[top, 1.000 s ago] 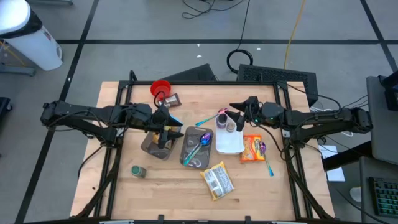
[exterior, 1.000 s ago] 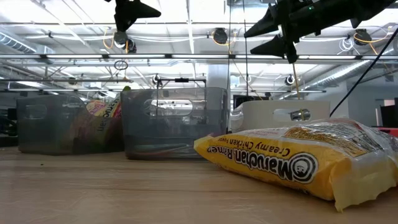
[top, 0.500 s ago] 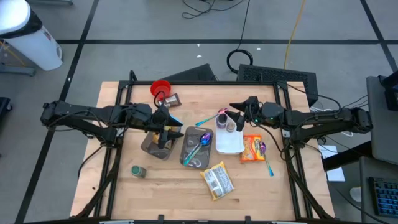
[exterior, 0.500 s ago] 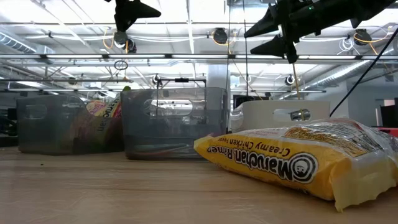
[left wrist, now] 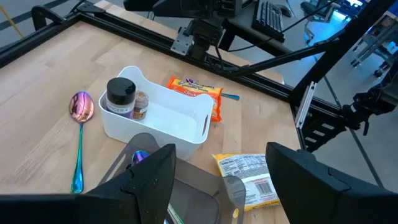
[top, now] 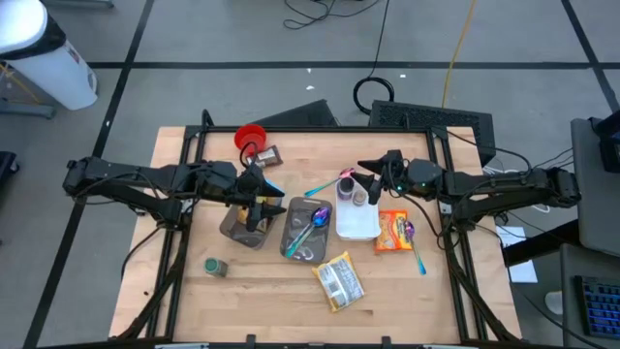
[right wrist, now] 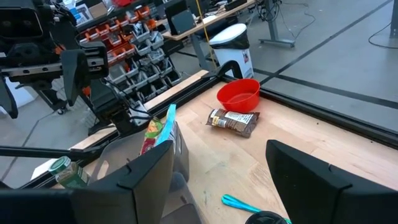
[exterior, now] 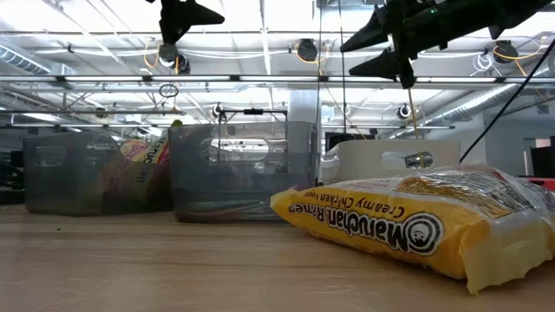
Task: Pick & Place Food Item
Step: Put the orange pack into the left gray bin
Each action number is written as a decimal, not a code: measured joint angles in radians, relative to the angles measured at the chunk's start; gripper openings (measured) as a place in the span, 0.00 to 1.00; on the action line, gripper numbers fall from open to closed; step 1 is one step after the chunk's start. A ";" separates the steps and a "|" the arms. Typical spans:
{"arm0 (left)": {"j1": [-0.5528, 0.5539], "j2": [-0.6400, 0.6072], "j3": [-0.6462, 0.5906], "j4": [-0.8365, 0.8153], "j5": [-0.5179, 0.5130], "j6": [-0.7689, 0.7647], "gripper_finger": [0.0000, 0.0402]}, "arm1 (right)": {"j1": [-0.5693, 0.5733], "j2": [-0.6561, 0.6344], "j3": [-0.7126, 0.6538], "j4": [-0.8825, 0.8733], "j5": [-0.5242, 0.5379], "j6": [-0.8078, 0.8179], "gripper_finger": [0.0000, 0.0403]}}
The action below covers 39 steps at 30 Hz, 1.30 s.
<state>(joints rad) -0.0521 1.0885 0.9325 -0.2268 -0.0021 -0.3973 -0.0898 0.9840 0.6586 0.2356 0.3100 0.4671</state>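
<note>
Both arms reach inward above the desk's middle: the left gripper hangs released over a grey bin, the right gripper released over a white bin.

Even bright overhead lighting; soft shadows on table; ceiling strip lights glared in low view; ramen packet slightly blurred.
</note>
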 joint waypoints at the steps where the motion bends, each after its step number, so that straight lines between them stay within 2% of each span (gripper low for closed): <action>1: 0.000 0.000 0.000 0.000 0.000 0.000 0.64 | 0.000 0.000 0.000 0.000 0.000 0.013 0.62; 10: 0.000 0.000 0.000 0.000 0.000 0.000 0.64 | 0.000 0.000 -0.001 0.014 0.002 0.099 0.62; 17: 0.000 0.000 0.000 0.009 0.000 0.001 0.64 | 0.000 0.000 -0.001 0.126 0.002 0.099 0.62; 25: 0.000 0.000 0.000 0.121 0.000 -0.021 0.64 | 0.000 0.000 -0.001 0.283 -0.005 0.157 0.62; 32: 0.000 0.000 0.000 0.225 0.000 -0.081 0.64 | 0.015 0.000 0.002 0.454 -0.187 0.117 0.62; 35: 0.000 0.000 0.000 0.243 0.000 -0.083 0.64 | 0.055 0.000 0.048 0.401 -0.192 0.064 0.62; 39: 0.000 0.000 0.000 0.249 0.000 -0.075 0.64 | 0.133 0.000 0.179 0.178 -0.142 -0.082 0.62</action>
<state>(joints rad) -0.0517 1.0885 0.9321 0.0226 -0.0024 -0.4728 0.0428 0.9840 0.8380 0.4132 0.1685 0.3855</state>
